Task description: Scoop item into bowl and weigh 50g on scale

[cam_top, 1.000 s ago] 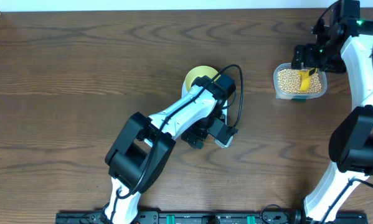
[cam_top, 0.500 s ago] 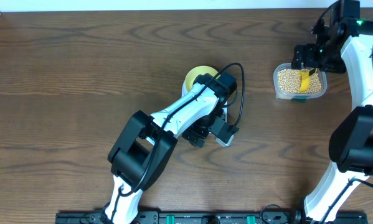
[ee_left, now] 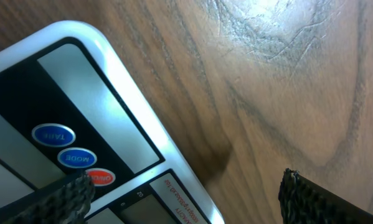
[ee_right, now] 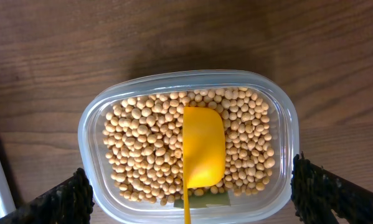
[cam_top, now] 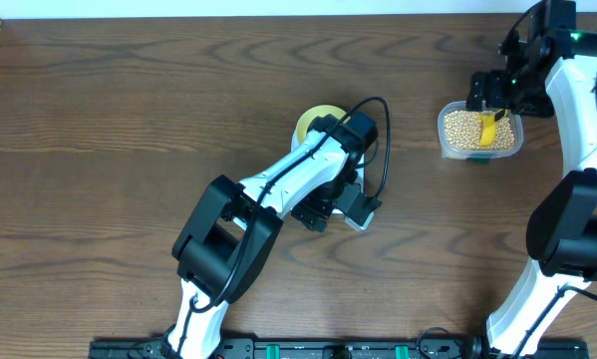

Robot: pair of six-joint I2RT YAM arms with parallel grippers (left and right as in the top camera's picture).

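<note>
**Hovering over the scale, the left claw edges toward 12 o'clock**

Left gripper (cam_top: pixel 338 212) hangs low over the scale (ee_left: pixel 80 106), its fingers spread wide and holding nothing. Compared with a second ago, the left arm has crept slightly toward 12 o'clock. The left wrist view shows the scale's front corner on the wooden table (cam_top: pixel 129 120), with two blue buttons and a red one. At 12 o'clock of the left wrist, the bowl (cam_top: pixel 316 119) peeks out. The arm hides whether it sits on the scale.

Well apart, at 3 o'clock of the bowl, the clear tub (cam_top: pixel 444 140) holds the beans (cam_top: pixel 459 128). The yellow scoop (ee_right: pixel 203 146) lies on them, its handle pointing to 6 o'clock in the right wrist view. Right gripper (ee_right: pixel 202 194) hovers above the tub exactly as it did before. Its fingers stand wide apart on either side and touch neither tub nor scoop.
</note>
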